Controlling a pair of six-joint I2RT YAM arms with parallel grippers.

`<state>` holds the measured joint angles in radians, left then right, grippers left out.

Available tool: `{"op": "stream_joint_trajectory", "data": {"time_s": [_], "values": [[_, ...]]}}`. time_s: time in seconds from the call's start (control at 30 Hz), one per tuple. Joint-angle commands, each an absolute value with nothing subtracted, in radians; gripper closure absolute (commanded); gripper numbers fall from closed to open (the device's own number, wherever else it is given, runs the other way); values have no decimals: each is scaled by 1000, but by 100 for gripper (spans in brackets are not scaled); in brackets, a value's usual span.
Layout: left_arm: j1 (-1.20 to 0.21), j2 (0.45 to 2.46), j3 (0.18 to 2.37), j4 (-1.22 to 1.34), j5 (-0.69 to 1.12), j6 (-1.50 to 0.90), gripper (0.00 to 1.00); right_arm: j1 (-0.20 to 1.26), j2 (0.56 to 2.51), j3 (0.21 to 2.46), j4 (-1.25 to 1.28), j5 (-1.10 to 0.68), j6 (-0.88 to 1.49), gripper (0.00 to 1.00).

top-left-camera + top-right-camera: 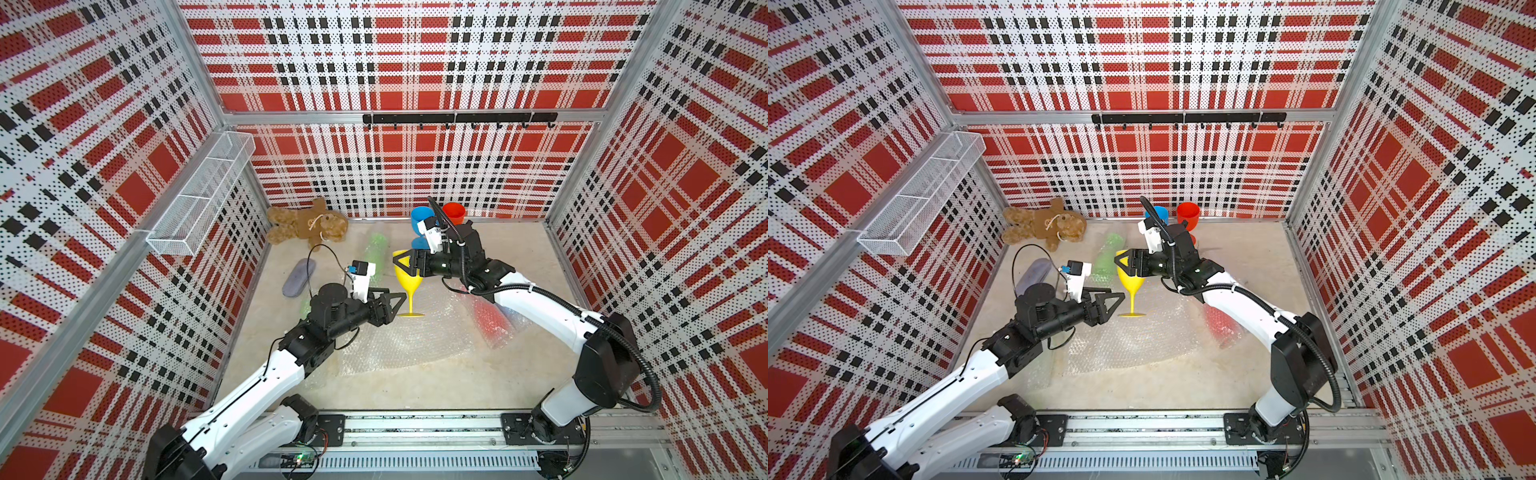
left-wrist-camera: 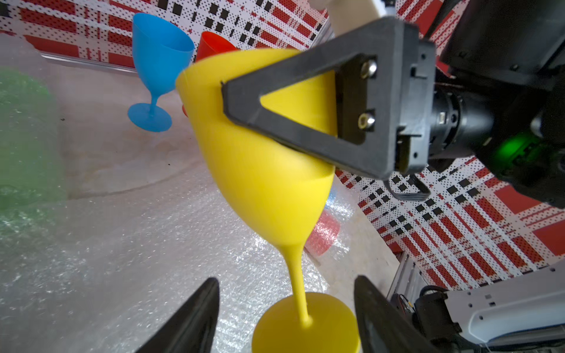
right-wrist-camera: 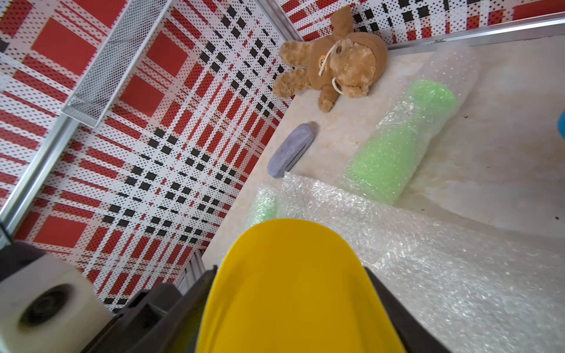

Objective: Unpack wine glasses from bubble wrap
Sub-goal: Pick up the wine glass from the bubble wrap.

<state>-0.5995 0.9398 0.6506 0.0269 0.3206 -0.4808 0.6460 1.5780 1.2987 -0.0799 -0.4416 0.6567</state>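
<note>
Yellow goblet (image 1: 409, 279), free of its wrapping, stands nearly upright at mid-table with its bowl clamped between the fingers of the right end effector (image 1: 401, 266). Its round foot is over a flattened bubble wrap sheet (image 1: 399, 345); whether foot and sheet touch cannot be told. The left end effector (image 1: 400, 305) is level with the stem, its fingers (image 2: 195, 318) spread apart on either side of the foot and gripping nothing.

By the back wall, a bare blue goblet (image 1: 420, 220) and a bare red goblet (image 1: 454, 212) stand upright side by side, both visible in both top views.

Four goblets lie on their sides inside bubble wrap. A green wrapped goblet (image 3: 397, 146) lies between the teddy bear (image 1: 307, 224) and the yellow one. A second green bundle (image 3: 263, 207) pokes out at the sheet's edge near the left wall. A red and a blue wrapped goblet (image 1: 490, 320) lie under the right arm.

A grey pouch (image 1: 297, 276) sits near the left wall on the pale table (image 1: 519, 374).
</note>
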Motion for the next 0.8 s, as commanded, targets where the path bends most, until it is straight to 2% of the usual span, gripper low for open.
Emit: {"op": "stream_joint_trajectory", "data": {"time_s": [0.0,0.27,0.43,0.6,0.77], "values": [[-625,981,666,43,356,-450,30,654,1515,1294,-5,-470,683,31],[-680,1068,728,21,348,-430,37,684,1458,1246,43,-435,680,31],[-680,1077,744,41,336,-423,51,706,1434,1186,128,-428,707,30],[-680,1083,745,54,366,-416,71,726,1415,1169,148,-402,699,30],[-680,1071,741,56,363,-402,82,729,1391,1141,183,-376,698,27]]}}
